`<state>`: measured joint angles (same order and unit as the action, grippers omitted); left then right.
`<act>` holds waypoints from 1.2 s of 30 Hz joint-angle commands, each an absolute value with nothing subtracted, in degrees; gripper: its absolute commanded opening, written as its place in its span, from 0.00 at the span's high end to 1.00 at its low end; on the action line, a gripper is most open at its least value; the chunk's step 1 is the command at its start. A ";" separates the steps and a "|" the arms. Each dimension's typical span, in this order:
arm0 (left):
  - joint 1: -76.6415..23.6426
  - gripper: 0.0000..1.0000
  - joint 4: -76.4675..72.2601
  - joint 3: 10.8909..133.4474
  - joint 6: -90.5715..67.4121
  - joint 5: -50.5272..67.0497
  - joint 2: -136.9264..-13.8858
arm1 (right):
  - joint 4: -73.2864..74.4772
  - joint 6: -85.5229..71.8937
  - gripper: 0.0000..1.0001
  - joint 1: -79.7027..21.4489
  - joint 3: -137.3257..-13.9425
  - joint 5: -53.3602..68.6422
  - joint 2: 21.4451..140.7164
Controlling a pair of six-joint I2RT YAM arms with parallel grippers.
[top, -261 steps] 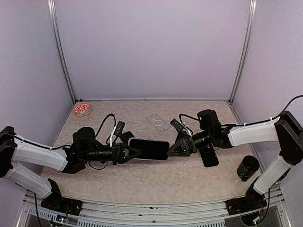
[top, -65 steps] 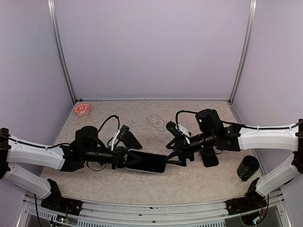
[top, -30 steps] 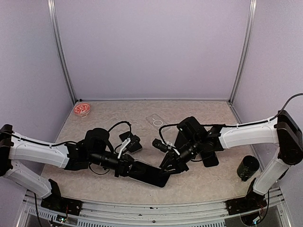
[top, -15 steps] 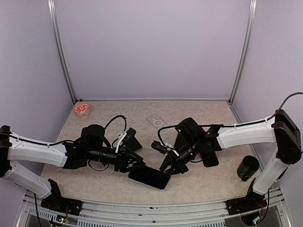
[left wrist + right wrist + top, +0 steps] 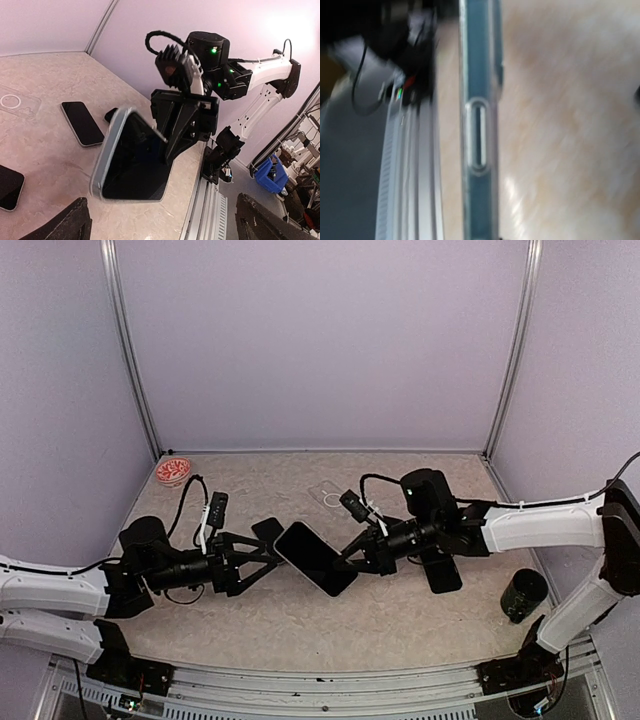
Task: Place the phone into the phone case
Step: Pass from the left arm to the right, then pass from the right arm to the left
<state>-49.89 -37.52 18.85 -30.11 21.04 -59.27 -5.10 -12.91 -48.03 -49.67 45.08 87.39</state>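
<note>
A dark-screened phone [image 5: 315, 558] with a silver edge hangs tilted above the table's middle. My right gripper [image 5: 352, 558] is shut on its right end. The left wrist view shows the phone [image 5: 132, 155] pinched by those black fingers [image 5: 187, 125]. In the blurred right wrist view only its edge [image 5: 480, 125] with a side button shows. My left gripper [image 5: 265, 562] stands open just left of the phone, apart from it, its fingertips [image 5: 70, 225] wide at the frame's bottom. The clear phone case [image 5: 335, 498] lies flat on the table behind the phone, also visible as the case [image 5: 15, 102].
A second black phone [image 5: 440, 570] lies under the right arm, another [image 5: 265, 532] by the left gripper. A black cylinder [image 5: 522, 592] stands at the right front. A red bowl [image 5: 173, 471] sits in the back left corner. The table's metal front rail [image 5: 215, 210] runs close below.
My left gripper opened, let go of the phone and drew back to the left. The right gripper closed on the phone and raised it from near the front edge towards the middle.
</note>
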 commanded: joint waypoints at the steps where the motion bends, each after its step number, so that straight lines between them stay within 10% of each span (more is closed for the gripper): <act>1: -49.65 0.01 -44.20 17.34 -32.91 18.63 -59.37 | -20.39 -21.89 1.00 -47.55 -47.94 40.60 82.31; 21: -52.21 0.11 -57.21 24.94 -37.34 17.87 -77.42 | -51.39 -36.58 1.00 -50.98 -37.95 32.55 83.51; 36: -52.21 0.77 -61.78 27.07 -38.23 18.95 -82.18 | -57.15 -37.32 1.00 -53.78 -35.25 25.55 85.75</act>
